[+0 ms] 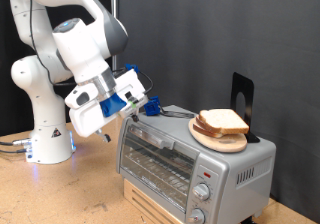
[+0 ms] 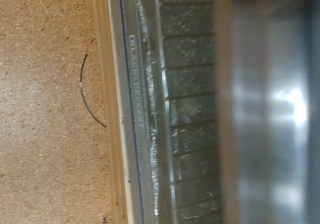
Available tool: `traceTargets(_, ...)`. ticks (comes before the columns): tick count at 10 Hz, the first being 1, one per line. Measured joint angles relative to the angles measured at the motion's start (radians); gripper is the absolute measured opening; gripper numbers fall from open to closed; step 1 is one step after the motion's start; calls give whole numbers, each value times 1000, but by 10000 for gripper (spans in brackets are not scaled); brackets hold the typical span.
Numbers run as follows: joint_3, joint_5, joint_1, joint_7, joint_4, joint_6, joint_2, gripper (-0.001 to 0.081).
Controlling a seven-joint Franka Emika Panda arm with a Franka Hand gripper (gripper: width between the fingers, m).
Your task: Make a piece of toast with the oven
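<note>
The silver oven [image 1: 190, 159] stands on the wooden table at the exterior view's lower right. Its glass door looks closed, and two round knobs [image 1: 201, 192] sit at its front right. On its roof a round wooden plate [image 1: 205, 135] carries two stacked slices of toast [image 1: 224, 121], pale with a brown crust. My gripper [image 1: 157, 107] hovers just over the oven's upper left corner, left of the toast and apart from it. The wrist view looks down past the oven's glass door [image 2: 180, 114] and wire rack to the table; no fingers show clearly there.
A black upright stand [image 1: 242, 94] rises behind the plate on the oven roof. The oven rests on a low wooden block [image 1: 150, 199]. The robot base [image 1: 48, 134] stands at the exterior view's left with cables beside it. A thin curved mark [image 2: 88, 89] crosses the tabletop.
</note>
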Motion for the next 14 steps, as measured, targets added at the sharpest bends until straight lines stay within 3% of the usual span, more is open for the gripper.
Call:
traceTargets(3,-1,48,4,-40,-3,29,15,805)
traceTargets(7,-5,14,-8,-40,-1,28,15,805)
traceTargets(14,-8,-224,-138,38,18,51,72,805)
